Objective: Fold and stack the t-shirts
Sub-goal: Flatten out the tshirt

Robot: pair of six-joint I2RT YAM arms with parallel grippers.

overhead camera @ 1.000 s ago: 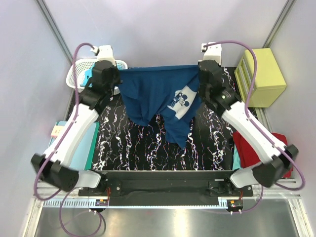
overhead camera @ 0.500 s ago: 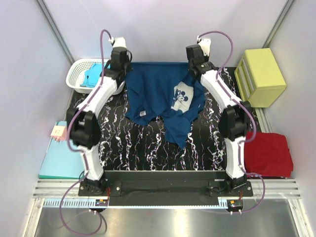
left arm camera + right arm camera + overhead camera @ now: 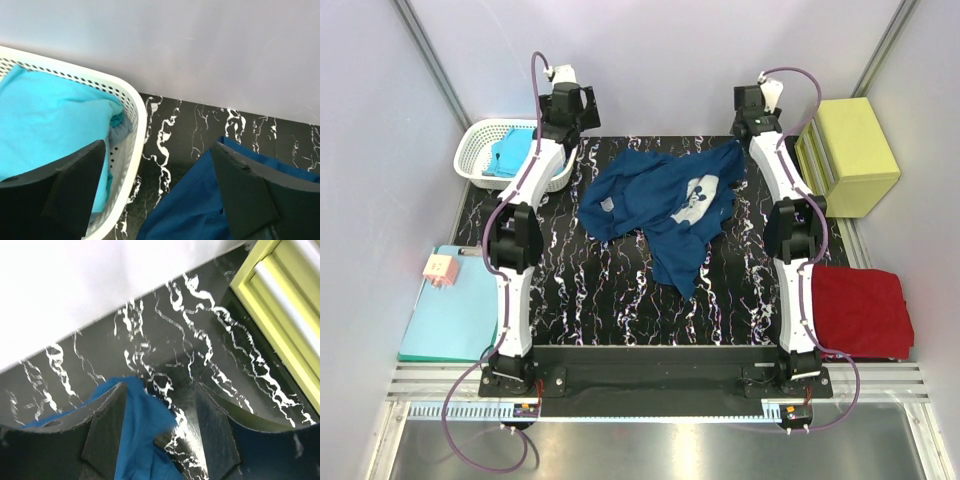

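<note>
At marbled table's [image 3: 620, 300] corner, white basket [image 3: 469, 160] holds turquoise t-shirt [image 3: 510, 155].

You see your left gripper [image 3: 157, 155] open above the white basket [image 3: 136, 125] rim; turquoise t-shirt [image 3: 45, 125] inside the basket, navy t-shirt [image 3: 190, 200] just outside it.

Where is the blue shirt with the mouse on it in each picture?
Top view: the navy t-shirt lies crumpled mid-table, towards the back.
Left wrist: bottom right, beside the white basket.
Right wrist: low, left of centre.
Shared landmark: the black marbled tabletop.
</note>
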